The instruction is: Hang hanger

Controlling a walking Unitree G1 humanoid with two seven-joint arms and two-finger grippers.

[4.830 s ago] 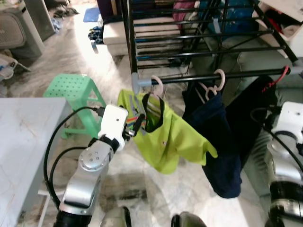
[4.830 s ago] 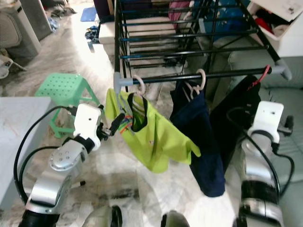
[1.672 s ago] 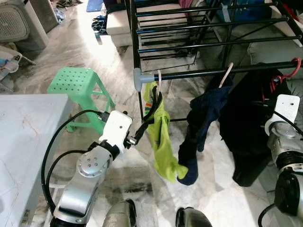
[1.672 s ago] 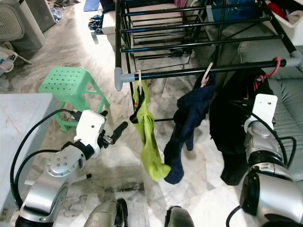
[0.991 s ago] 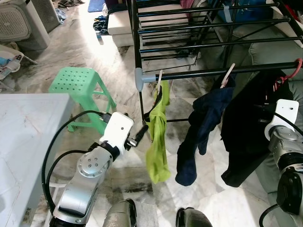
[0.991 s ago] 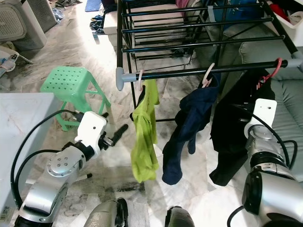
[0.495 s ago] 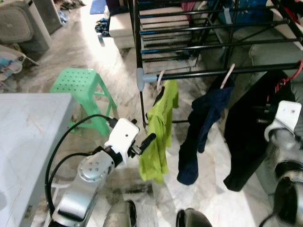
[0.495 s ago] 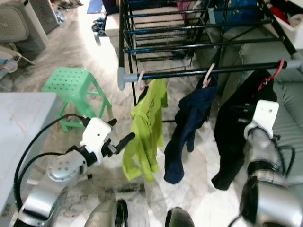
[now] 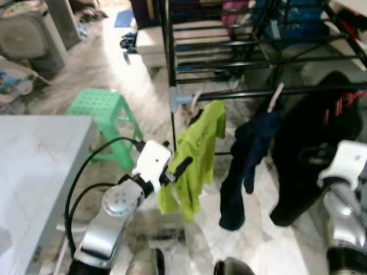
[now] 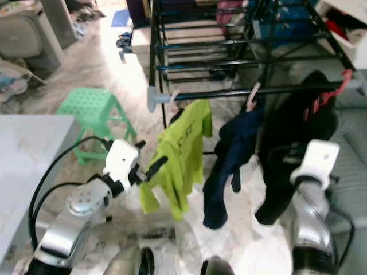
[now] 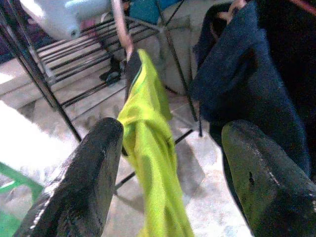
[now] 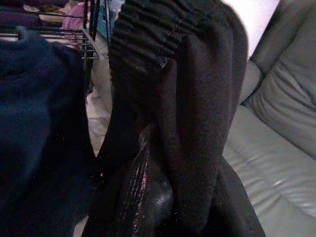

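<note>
the left gripper (image 9: 182, 166) gapes wide, holding nothing, just beside the green shirt (image 9: 195, 150) on its pink hanger (image 9: 195, 98), hooked over the black rack rail (image 9: 252, 91). right gripper: cannot tell, buried in a black garment (image 12: 197, 89). navy clothes (image 9: 243, 154) hang between; green stool (image 9: 103, 112) nearby.

Both arms are silver metal with rounded joint housings, each ending in a white boxy wrist block. The left arm (image 9: 109, 223) has a round grey cap with small screws at its joint, and black cables loop from the white block back along the arm. The left gripper (image 11: 168, 182) has two thick, glossy black fingers (image 11: 84, 182) with a scuffed surface. The right arm (image 10: 309, 212) carries a black cable too
</note>
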